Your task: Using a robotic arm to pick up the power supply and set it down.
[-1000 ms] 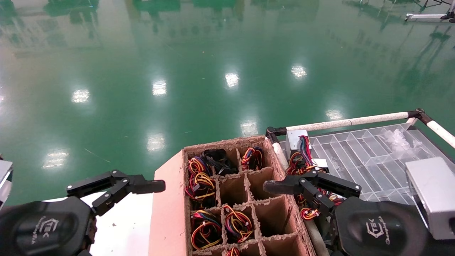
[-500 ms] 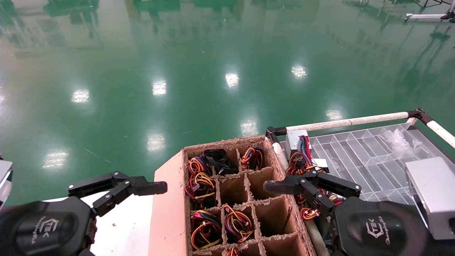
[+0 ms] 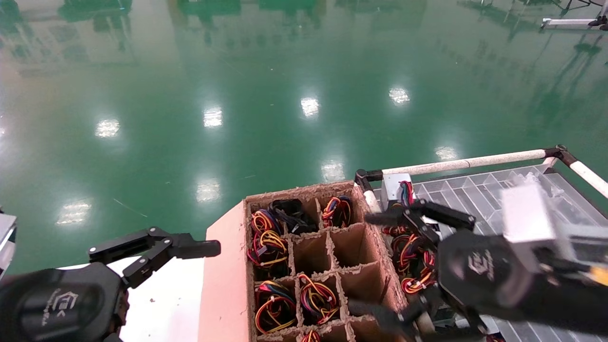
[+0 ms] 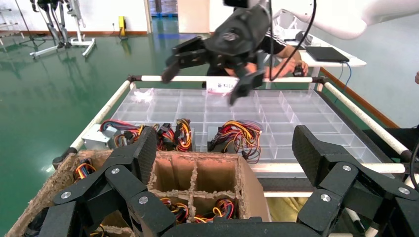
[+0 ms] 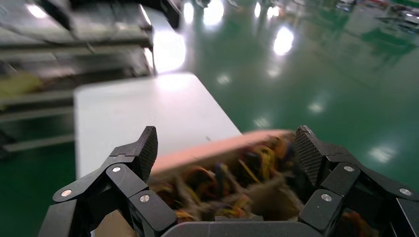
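Power supply (image 3: 392, 186) sits centre-right of the head view, at the clear tray's (image 3: 479, 192) far-left corner. Right gripper (image 3: 380, 266) spread wide, empty, above the wires (image 3: 409, 256). Straddle the metal box, not the wires. Left gripper (image 3: 190, 247) idle, lower left, splayed.

The floor (image 3: 266, 95) is glossy green, mirroring the ceiling lights. The divider box (image 3: 361, 280) is rough brown cardboard with frayed, fibrous edges. The tray (image 4: 276, 116) is clear, smooth plastic. Both the left gripper (image 4: 225, 163) and right gripper (image 5: 225, 158) are matt black plastic with textured pads.
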Robot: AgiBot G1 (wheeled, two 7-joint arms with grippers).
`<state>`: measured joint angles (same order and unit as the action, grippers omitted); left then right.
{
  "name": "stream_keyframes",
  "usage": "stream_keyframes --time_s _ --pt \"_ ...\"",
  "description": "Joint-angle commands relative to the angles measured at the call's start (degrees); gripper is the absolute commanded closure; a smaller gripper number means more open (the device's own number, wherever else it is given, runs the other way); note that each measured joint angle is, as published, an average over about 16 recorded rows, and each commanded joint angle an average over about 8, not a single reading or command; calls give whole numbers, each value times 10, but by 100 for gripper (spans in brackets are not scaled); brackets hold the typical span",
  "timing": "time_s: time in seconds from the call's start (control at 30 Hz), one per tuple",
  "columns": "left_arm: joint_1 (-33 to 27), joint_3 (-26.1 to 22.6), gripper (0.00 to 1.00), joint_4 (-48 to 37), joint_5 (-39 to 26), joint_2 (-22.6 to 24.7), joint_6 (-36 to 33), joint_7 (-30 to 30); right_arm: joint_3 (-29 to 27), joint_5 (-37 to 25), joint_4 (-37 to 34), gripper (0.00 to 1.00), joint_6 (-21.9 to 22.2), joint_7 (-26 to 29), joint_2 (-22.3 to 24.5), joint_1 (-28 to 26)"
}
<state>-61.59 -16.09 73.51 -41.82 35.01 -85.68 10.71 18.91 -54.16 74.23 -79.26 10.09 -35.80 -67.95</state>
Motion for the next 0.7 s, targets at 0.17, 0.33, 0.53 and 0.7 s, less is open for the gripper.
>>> stream_keyframes --time_s 0.17,0.33,0.53,0.7 --pt "0 0 55 0 0 0 0 0 29 -95 6 0 40 -8 -28 -49" --pt "0 -1 100 0 0 0 0 0 60 -178 2 0 70 -25 -70 -87" --pt "0 -1 100 0 0 0 0 0 95 -276 -12 0 105 -55 -120 -130" --pt "0 -1 100 0 1 0 0 -1 124 -351 -28 0 125 -84 -156 -166"
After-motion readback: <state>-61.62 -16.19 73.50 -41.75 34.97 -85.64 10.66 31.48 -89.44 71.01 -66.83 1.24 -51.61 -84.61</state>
